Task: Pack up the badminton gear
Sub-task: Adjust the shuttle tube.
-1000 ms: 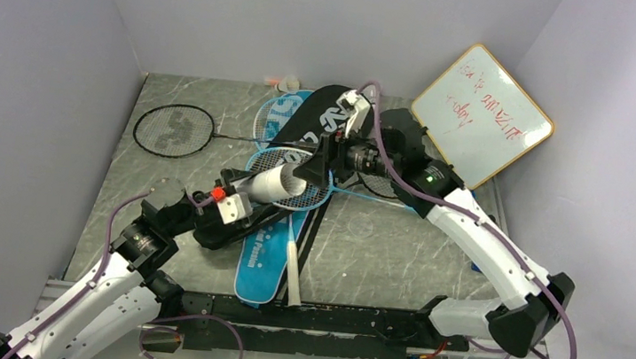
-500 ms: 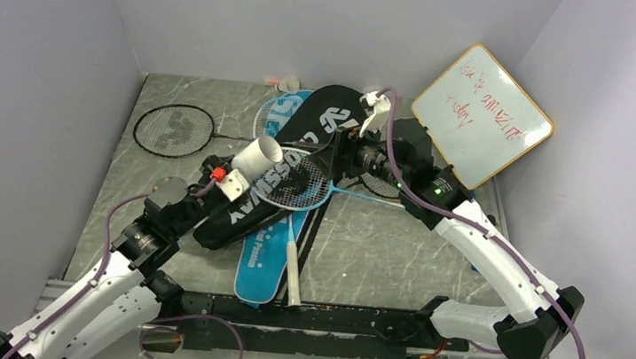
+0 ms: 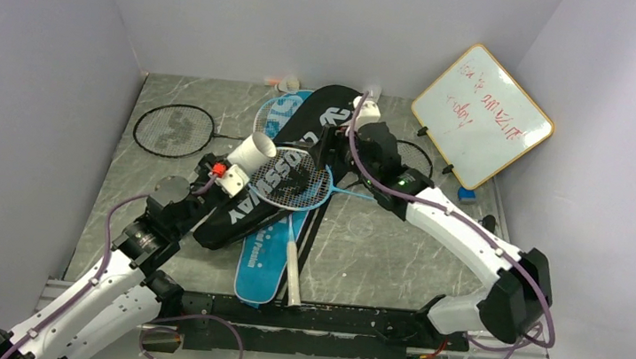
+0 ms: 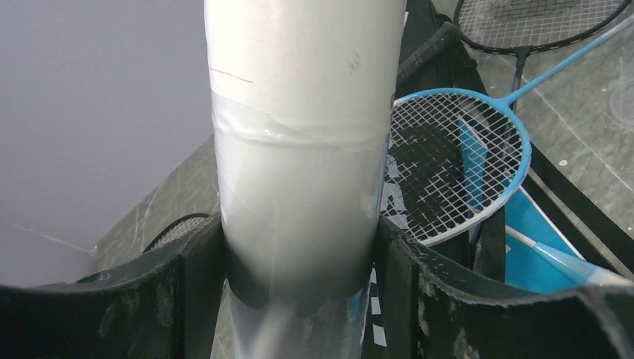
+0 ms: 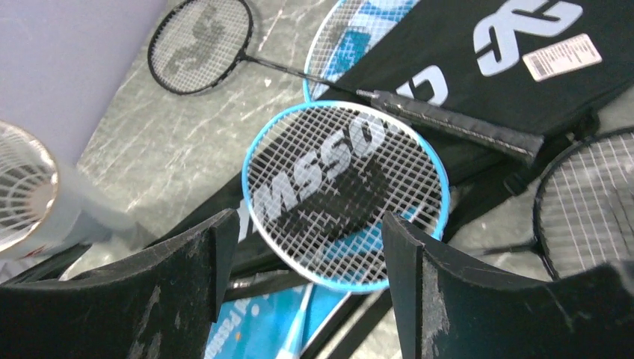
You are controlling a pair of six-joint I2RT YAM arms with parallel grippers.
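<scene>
My left gripper (image 3: 234, 176) is shut on the long white tube (image 3: 253, 153) and holds it tilted up above the black bag (image 3: 270, 194); its fingers (image 4: 183, 299) clamp the tube (image 4: 299, 149). The tube's mouth is open. My right gripper (image 3: 331, 165) is open and empty, hovering over the light-blue racket (image 3: 292, 179), whose head (image 5: 344, 194) lies on the black bag (image 5: 478, 60). The blue bag (image 3: 259, 267) lies underneath. A black racket (image 3: 174, 130) lies at the left.
A second black racket (image 3: 410, 158) lies partly under my right arm. The orange-rimmed whiteboard (image 3: 482, 115) leans at the back right, with a small blue object (image 3: 466, 193) below it. Small shuttlecocks (image 3: 287, 81) sit by the back wall. Walls close in on three sides.
My left gripper swung the tube left and toward the back wall, away from the right gripper. My right gripper drew back from the tube's mouth and now hovers over the light-blue racket head.
</scene>
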